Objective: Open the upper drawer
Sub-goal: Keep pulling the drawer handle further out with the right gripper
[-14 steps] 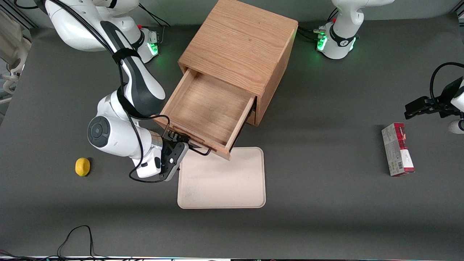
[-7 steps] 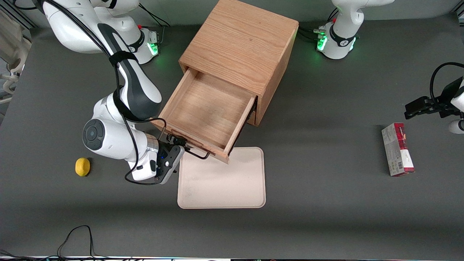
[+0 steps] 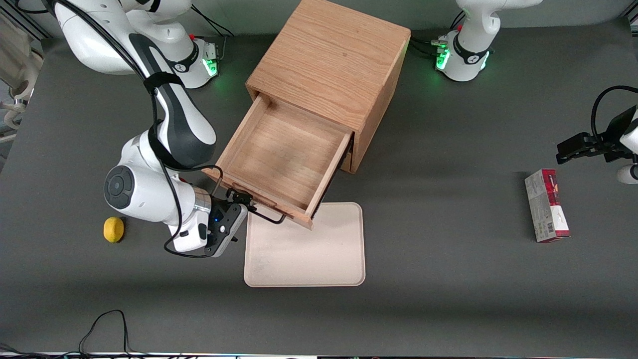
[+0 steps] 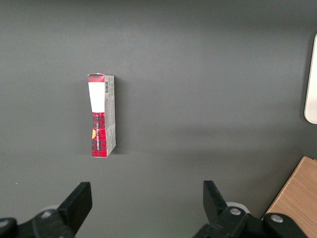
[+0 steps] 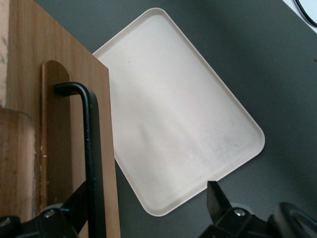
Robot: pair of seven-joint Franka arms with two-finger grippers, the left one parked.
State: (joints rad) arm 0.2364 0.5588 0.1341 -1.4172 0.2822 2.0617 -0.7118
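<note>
Cabinet point(image 3: 331, 65): boxy oak, stood mid-table.
Upper drawer point(image 3: 284, 154): found drawn well out of the cabinet toward the front camera, its tray bare; the opening was judged essentially done, only release and withdrawal left.
Tray point(image 3: 305, 249): cream, flat, partly overhung by the drawer front; no obstruction was judged.
Gripper point(image 3: 242, 199): held at the black bar handle point(image 5: 93, 148); fingers were seen spread wide, one beside the bar, nothing clamped.
Carton point(image 3: 547, 205): red, toward the parked arm's end.
Lemon point(image 3: 113, 229): toward the working arm's end.
</note>
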